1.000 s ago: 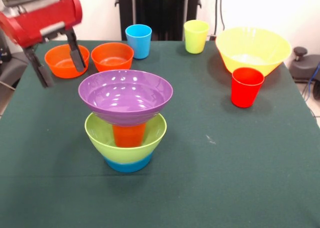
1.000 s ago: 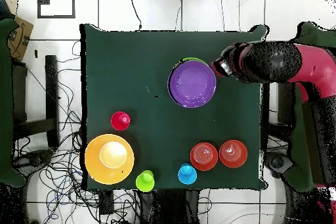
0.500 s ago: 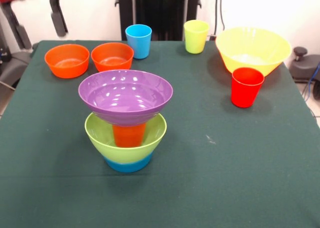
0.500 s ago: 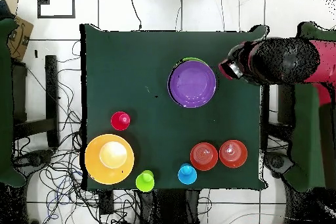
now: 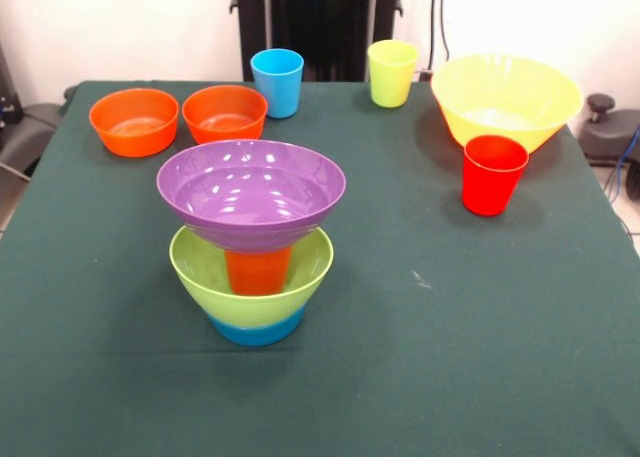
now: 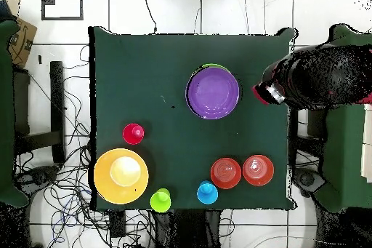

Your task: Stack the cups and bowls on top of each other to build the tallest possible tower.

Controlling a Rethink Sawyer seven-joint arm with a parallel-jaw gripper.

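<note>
Withdrawn since a second ago, the red and black arm no longer shows in the front view, where the tower (image 5: 251,242) stands at the near left of the green table (image 5: 450,357): a small blue plastic bowl (image 5: 255,328) lowest, a lime green bowl (image 5: 251,274), an orange tumbler (image 5: 258,270) half hidden inside it, and a wide purple bowl (image 5: 251,193) on top. Overhead, the gripper (image 6: 270,92) hangs at the table's edge beside the tower; whether its claw is open or closed cannot be told, and it touches nothing.
</note>
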